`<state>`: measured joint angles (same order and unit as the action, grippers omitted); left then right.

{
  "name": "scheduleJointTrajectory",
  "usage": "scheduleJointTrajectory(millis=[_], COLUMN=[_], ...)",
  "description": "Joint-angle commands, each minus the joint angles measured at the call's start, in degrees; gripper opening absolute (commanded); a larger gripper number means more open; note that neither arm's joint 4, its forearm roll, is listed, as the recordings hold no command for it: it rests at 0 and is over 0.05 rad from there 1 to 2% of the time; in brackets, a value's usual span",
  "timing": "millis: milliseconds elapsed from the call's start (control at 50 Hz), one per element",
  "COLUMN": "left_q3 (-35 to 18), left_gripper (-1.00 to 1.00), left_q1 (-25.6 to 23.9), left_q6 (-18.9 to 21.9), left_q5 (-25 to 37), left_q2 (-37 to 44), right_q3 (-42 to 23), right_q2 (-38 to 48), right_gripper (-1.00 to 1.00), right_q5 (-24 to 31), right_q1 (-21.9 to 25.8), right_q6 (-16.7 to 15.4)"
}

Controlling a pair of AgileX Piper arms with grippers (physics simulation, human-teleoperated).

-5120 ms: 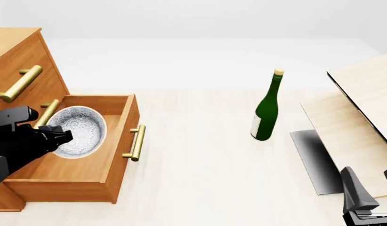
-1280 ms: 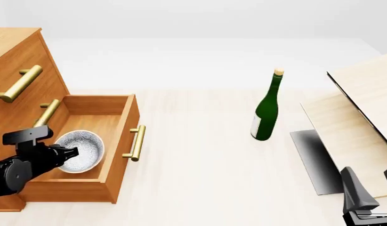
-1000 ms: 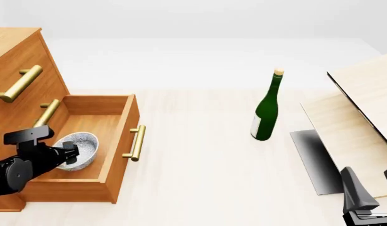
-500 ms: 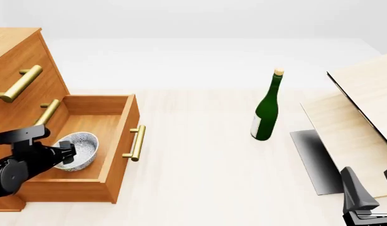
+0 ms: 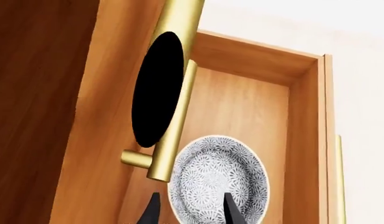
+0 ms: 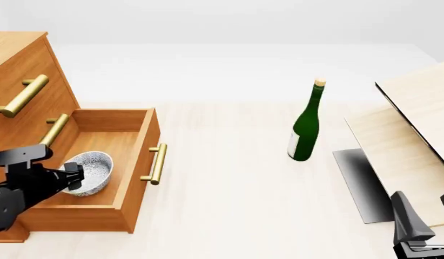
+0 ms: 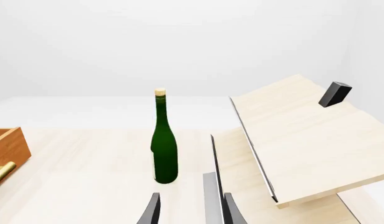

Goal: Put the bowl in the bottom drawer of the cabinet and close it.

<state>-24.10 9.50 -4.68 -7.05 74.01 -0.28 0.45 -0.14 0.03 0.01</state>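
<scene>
The speckled white bowl rests inside the pulled-out bottom drawer of the cabinet, near the drawer's front left. My left gripper is open just left of the bowl, its fingertips at the bowl's near rim. The left wrist view shows the bowl on the drawer floor, just beyond the spread tips of the left gripper. My right gripper stays low at the near right, open with nothing between its fingers; the right wrist view shows the right gripper the same way.
The drawer's brass handle faces right. The middle drawer's handle hangs close above my left gripper. A green bottle stands mid-table. Leaning pale boards fill the right side, with a dark block on top.
The bowl came down into the drawer and was let go, settling slightly tilted. My left arm has since drawn back a little to the left. The right arm stayed still.
</scene>
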Motion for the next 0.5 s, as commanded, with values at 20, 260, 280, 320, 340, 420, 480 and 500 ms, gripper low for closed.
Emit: scheduleJointTrajectory(millis=[20, 260, 280, 320, 340, 420, 480, 500], left_q3=[0.77, 1.26, 1.28, 1.27, 1.11, 0.99, 0.96, 0.96], left_gripper=[1.0, 1.0, 1.0, 1.0, 1.0, 1.0, 1.0, 1.0], left_q1=[-1.99, -3.24, -3.51, -3.69, -4.32, -4.8, -5.52, -5.55], left_q6=[-0.12, -0.11, -0.24, -0.31, -0.58, -0.87, -1.26, -1.27], left_q5=[2.45, 4.39, 4.58, 4.89, 5.3, 5.84, 5.81, 5.83], left_q2=[-4.29, -8.64, -9.1, -9.59, -9.99, -10.92, -10.86, -10.84], right_q3=[0.04, 0.04, 0.04, 0.04, 0.04, 0.04, 0.04, 0.04], right_q2=[-0.05, -0.06, -0.06, -0.06, -0.05, -0.06, -0.05, -0.05], right_gripper=[1.0, 1.0, 1.0, 1.0, 1.0, 1.0, 1.0, 1.0], right_q5=[0.02, 0.02, 0.02, 0.02, 0.02, 0.02, 0.02, 0.02], right_q1=[-0.02, -0.01, 0.0, 0.0, 0.0, -0.01, -0.02, 0.0], right_q6=[0.0, -0.01, 0.0, 0.0, 0.0, -0.01, 0.0, -0.01])
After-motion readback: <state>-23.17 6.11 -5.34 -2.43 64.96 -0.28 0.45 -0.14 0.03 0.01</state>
